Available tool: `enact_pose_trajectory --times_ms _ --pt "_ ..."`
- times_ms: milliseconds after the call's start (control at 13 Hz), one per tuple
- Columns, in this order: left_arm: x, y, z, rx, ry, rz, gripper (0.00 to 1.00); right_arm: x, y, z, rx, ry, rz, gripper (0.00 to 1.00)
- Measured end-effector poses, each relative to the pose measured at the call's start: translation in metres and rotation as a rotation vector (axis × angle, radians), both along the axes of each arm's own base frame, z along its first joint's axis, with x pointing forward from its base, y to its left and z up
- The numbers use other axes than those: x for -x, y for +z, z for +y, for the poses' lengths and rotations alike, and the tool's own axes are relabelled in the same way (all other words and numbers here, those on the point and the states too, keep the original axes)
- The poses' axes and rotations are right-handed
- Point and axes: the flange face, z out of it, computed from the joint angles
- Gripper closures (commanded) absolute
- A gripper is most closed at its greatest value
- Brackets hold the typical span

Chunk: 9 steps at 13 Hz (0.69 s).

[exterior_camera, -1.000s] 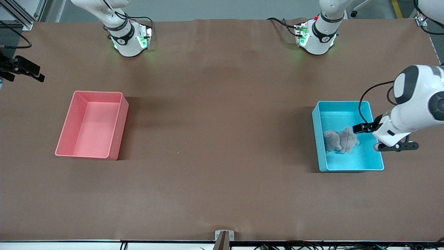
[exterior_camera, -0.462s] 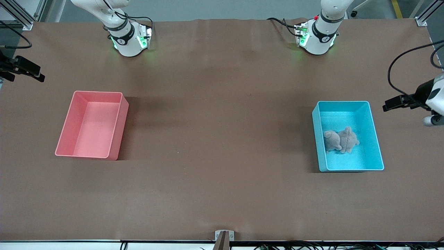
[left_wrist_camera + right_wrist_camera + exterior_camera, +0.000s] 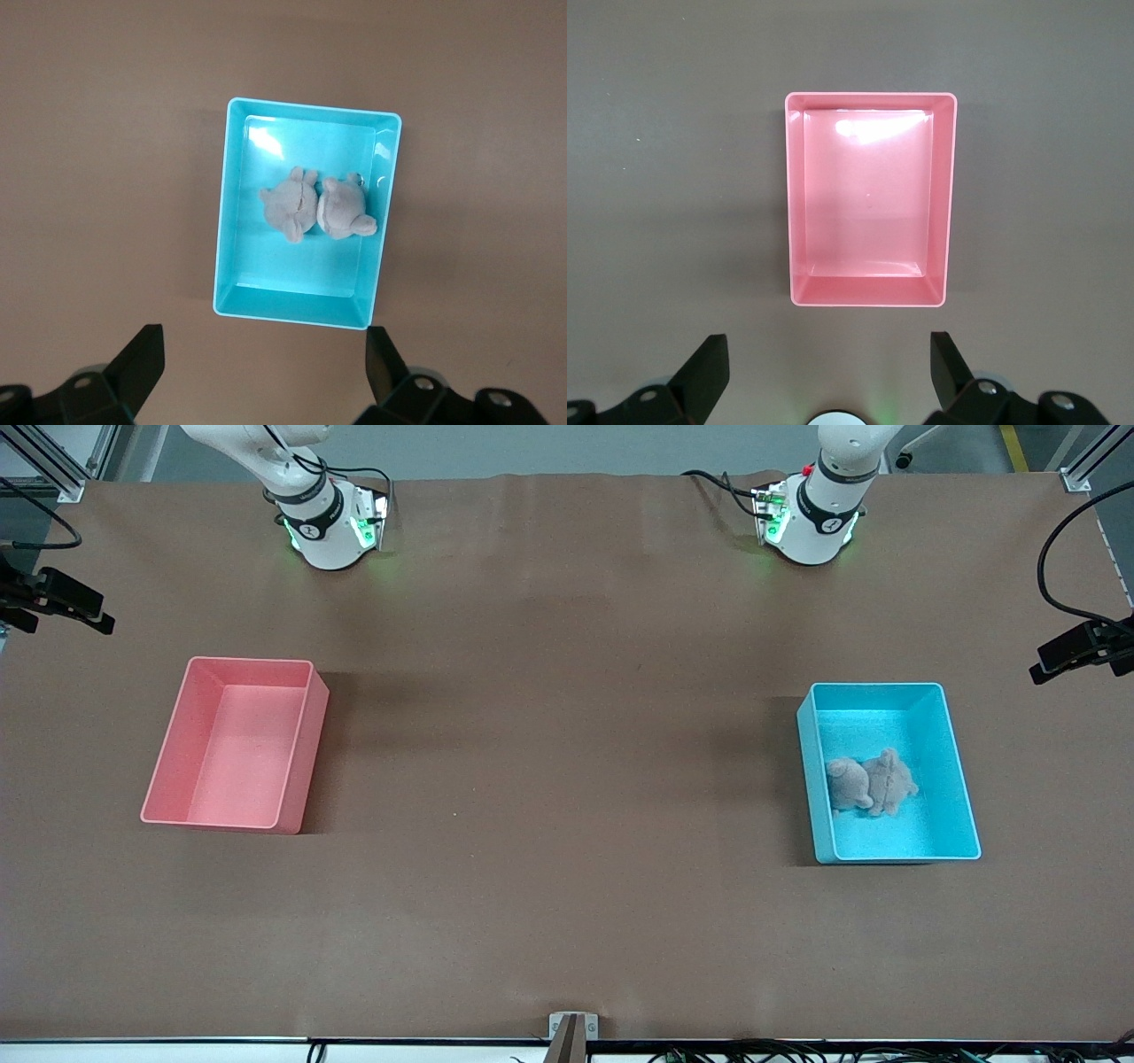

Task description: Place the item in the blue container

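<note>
Since the plush toy (image 3: 870, 782) already lies inside the blue container (image 3: 964, 815), task looks done as far as placement goes. Toy is a grey-beige stuffed animal on its side on the container floor, about mid-length, closer to the wall facing the middle of the table. Nothing hangs over the rim. Left wrist view confirms it: toy (image 3: 317, 204) fully within the walls of the container (image 3: 229, 204), resting on the bottom, not propped.

Left gripper (image 3: 264, 367) is high above the table with the container below it, fingers spread wide, nothing between them. Only a dark bit of that arm's hardware shows at the front view's edge, at the left arm's end of the table.

Right gripper (image 3: 824, 372) is likewise wide open and empty, hanging over the pink bin (image 3: 796, 199). That arm waits. Pink bin (image 3: 168, 766) sits toward the right arm's end of the table, well apart from the blue one, and has nothing in it.

No other loose items visible on the brown table (image 3: 567, 797), so I see nothing left to pick. Remaining work, my read: none beyond parking the arms. Container sits flat and square, no sign of it being knocked.
</note>
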Motion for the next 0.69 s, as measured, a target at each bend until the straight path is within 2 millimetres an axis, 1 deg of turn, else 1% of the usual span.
enact_pose_trajectory --times_ms 308,462,692 --pt "-0.003 0.0 -0.012 -0.018 -0.011 0.001 0.0 0.0 0.0 0.0 0.0 0.0 0.0 0.0" --pt "-0.001 0.002 -0.018 -0.024 -0.016 0.008 0.0 0.0 0.0 0.0 0.0 0.0 0.0 0.0" --pt "0.001 0.004 -0.018 -0.025 -0.016 0.01 0.0 0.0 0.0 0.0 0.0 0.0 0.0 0.0"
